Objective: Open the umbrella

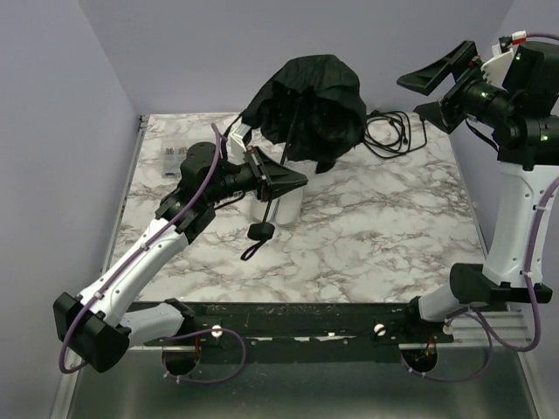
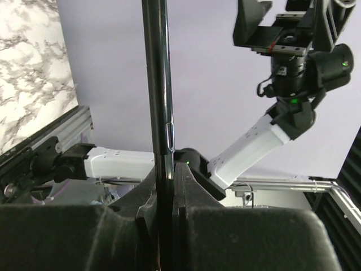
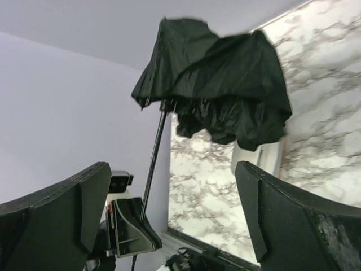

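The left gripper (image 1: 281,180) is clamped on the thin shaft of the umbrella (image 1: 307,92), whose half-spread black canopy sits just beyond it, above the desk (image 1: 376,237). The right gripper (image 1: 434,90) stands wide, raised off to the canopy's right.

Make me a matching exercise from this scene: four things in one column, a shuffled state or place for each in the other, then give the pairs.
Things:
1. left gripper
2. right gripper
3. umbrella canopy
4. black cable

States or places:
A. lying coiled on the table, far right part
B. open, raised, holding nothing
C. shut on the umbrella shaft
D. partly spread, fabric drooping

Pairs: 1-C, 2-B, 3-D, 4-A
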Motion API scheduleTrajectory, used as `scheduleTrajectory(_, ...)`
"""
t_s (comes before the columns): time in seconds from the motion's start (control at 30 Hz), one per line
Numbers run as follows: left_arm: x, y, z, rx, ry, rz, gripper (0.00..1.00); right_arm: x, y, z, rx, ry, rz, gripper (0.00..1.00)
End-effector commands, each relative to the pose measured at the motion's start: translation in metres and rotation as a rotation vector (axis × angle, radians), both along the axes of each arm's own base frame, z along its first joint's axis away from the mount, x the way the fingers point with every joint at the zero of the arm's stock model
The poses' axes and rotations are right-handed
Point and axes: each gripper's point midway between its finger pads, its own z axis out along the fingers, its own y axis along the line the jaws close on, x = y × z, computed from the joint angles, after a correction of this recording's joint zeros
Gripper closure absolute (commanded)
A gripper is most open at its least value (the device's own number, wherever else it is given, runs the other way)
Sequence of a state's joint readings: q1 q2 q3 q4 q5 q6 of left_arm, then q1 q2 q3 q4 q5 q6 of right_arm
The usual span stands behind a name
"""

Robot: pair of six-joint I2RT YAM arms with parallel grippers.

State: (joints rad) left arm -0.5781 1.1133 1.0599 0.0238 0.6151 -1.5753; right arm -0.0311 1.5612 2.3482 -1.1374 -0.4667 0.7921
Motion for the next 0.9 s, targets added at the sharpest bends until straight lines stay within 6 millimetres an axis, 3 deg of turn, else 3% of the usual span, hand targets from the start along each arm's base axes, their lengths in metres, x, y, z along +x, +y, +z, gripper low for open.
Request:
scheduleTrajectory(0.0, -0.020, 0.005, 0.086, -0.096, -0.290, -0.027, 1.00, -0.014, 0.032, 0.027, 0.160, -0.104, 0.179, 0.04)
scheduleTrajectory(0.13, -0.020, 0.001, 0.097, -0.148, -0.318, -0.044, 1.00, -0.014, 0.041, 0.040, 0.192, -0.153, 0.192, 0.16)
scheduleTrajectory(0.2, -0.021, -0.004, 0.100, -0.188, -0.311, -0.060, 1.00, -0.013, 0.054, 0.040, 0.210, -0.144, 0.226, 0.23)
scheduleTrajectory(0.4, -0.031, -0.021, 0.120, -0.289, -0.354, -0.134, 1.00, -0.012, 0.107, 0.047, 0.264, -0.161, 0.311, 0.26)
scheduleTrajectory(0.53, -0.038, -0.034, 0.130, -0.305, -0.372, -0.182, 1.00, -0.005, 0.129, 0.041, 0.258, -0.148, 0.338, 0.27)
scheduleTrajectory(0.87, -0.046, -0.040, 0.140, -0.360, -0.407, -0.193, 1.00, 0.008, 0.125, 0.017, 0.178, -0.083, 0.285, 0.31)
